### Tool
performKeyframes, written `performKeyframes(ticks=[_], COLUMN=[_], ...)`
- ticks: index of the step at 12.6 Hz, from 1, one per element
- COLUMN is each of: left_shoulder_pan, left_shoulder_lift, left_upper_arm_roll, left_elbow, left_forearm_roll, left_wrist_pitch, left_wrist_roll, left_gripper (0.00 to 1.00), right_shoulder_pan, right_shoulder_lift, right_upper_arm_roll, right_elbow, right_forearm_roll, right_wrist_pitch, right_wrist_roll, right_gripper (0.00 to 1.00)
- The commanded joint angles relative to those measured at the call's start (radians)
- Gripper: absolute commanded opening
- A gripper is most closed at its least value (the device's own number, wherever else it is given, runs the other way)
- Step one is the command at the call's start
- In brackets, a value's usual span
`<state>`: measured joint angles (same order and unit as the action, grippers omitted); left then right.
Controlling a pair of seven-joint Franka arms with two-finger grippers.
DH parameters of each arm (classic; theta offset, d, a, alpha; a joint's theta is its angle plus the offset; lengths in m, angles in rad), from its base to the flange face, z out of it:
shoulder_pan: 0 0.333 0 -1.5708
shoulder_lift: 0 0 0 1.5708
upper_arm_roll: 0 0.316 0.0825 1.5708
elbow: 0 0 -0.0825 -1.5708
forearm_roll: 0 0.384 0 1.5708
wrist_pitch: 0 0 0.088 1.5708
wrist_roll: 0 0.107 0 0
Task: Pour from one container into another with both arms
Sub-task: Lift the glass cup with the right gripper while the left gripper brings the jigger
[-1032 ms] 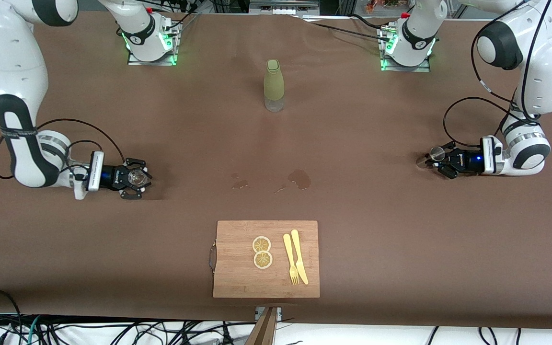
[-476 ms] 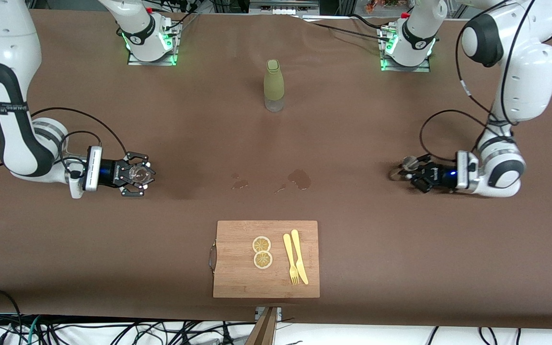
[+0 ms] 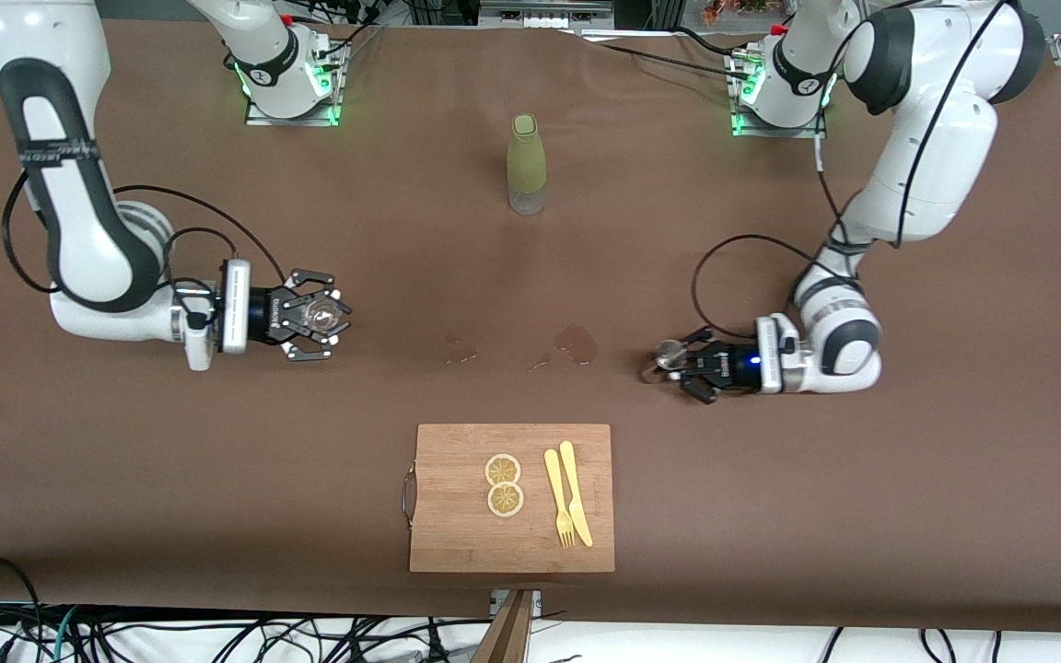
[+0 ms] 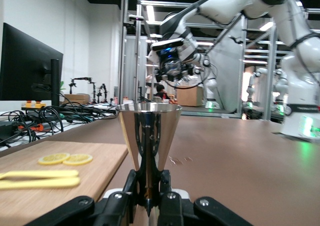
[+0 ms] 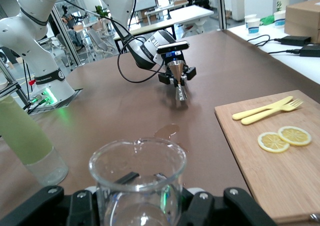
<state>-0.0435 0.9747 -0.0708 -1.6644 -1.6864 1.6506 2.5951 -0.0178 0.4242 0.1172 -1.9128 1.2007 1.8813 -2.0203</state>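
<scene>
1. Right arm. In the front view the right gripper (image 3: 319, 316) hangs well above the brown table (image 3: 770, 506), at about 10 o'clock from the cutting board (image 3: 457, 516). Its fingers are clamped on a clear glass beaker (image 3: 314, 316), which reads here only as a pale ring. The right wrist view shows what the front view does not: the beaker's spouted rim and upright wall. Its base is cut off by the frame edge, so I cannot tell whether it holds liquid.

2. Centre. A pale green bottle (image 3: 525, 161) stands upright at 12 o'clock from the board, well apart from both grippers. Wet spill marks (image 3: 577, 343) lie on the table between the bottle and the board. On the board lie two lemon slices (image 3: 503, 483), touching, with a yellow fork (image 3: 556, 497) and a yellow knife (image 3: 577, 505) just beside them.

3. Left arm. The left gripper (image 3: 678, 361) is over the table at about 2 o'clock from the board, beside the spill marks. Its fingers are closed tight on a metal jigger (image 3: 669, 354). The front view gives only a small grey disc. The left wrist view shows the upright polished cone pinched at its narrow waist. The jigger's interior is seen only from above, in the front view.
</scene>
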Motion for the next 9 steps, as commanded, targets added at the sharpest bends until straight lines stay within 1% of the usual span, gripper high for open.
performKeyframes(ticks=[1,2,5,7,9], left_shoulder_pan=[-0.021,-0.026,-0.085,-0.125,-0.174], left_shoulder_lift=[-0.014,-0.014,-0.007,-0.004,0.01], left_upper_arm_roll=[-0.085,-0.125,-0.194,-0.221,-0.221], left_elbow=[-0.009,-0.009,0.034,0.058,0.092], left_forearm_roll=[-0.056,-0.077,-0.091,-0.096,-0.096], left_wrist_pitch=[0.124,0.168,0.322,0.377,0.383], left_wrist_roll=[0.001,-0.013,-0.051,-0.075,-0.079], left_gripper=[0.0,0.0,0.0,0.0,0.0], right_shoulder_pan=[0.002,0.004,0.007,0.022,0.056], right_shoulder_lift=[-0.068,-0.074,-0.114,-0.125,-0.125], right_upper_arm_roll=[0.062,0.091,0.178,0.229,0.246], right_elbow=[-0.046,-0.048,-0.075,-0.078,-0.078], right_forearm_roll=[-0.05,-0.052,-0.052,-0.052,-0.052], right_wrist_pitch=[0.091,0.119,0.234,0.31,0.364], right_wrist_roll=[0.07,0.087,0.152,0.195,0.222], right_gripper=[0.22,0.22,0.22,0.22,0.22])
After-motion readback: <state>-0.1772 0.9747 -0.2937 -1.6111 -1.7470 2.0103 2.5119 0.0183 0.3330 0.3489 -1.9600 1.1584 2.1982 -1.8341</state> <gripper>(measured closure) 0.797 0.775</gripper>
